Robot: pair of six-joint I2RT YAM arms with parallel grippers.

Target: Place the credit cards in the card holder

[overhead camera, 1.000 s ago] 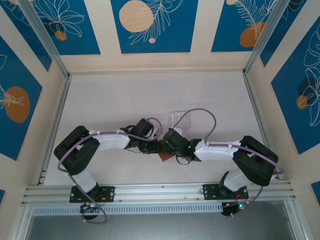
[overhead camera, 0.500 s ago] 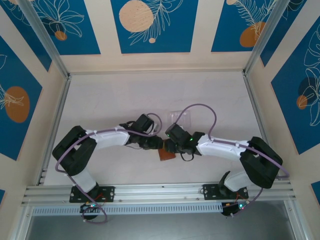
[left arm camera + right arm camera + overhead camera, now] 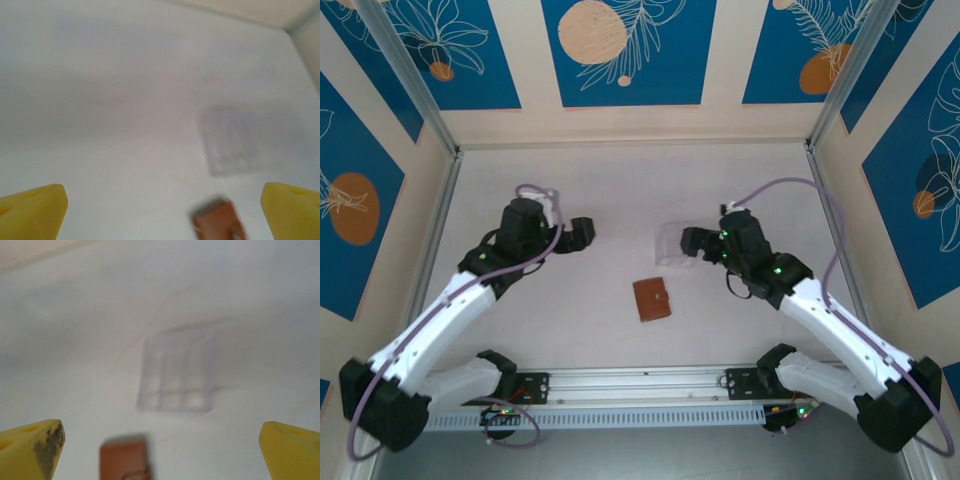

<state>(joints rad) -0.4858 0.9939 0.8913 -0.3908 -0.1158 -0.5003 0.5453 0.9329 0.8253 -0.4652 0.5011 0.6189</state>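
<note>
Even bright light, soft shadows; wrist views motion-blurred (card holder (image 3: 218, 223) smeared), overhead sharp.

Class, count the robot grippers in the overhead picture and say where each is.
2. The left gripper hangs left of the card holder, farther back; the right gripper hangs at the clear stand's right edge.

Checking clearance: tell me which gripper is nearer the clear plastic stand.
Right. The right gripper is at the clear stand's right edge; the left gripper is well off to its left.
</note>
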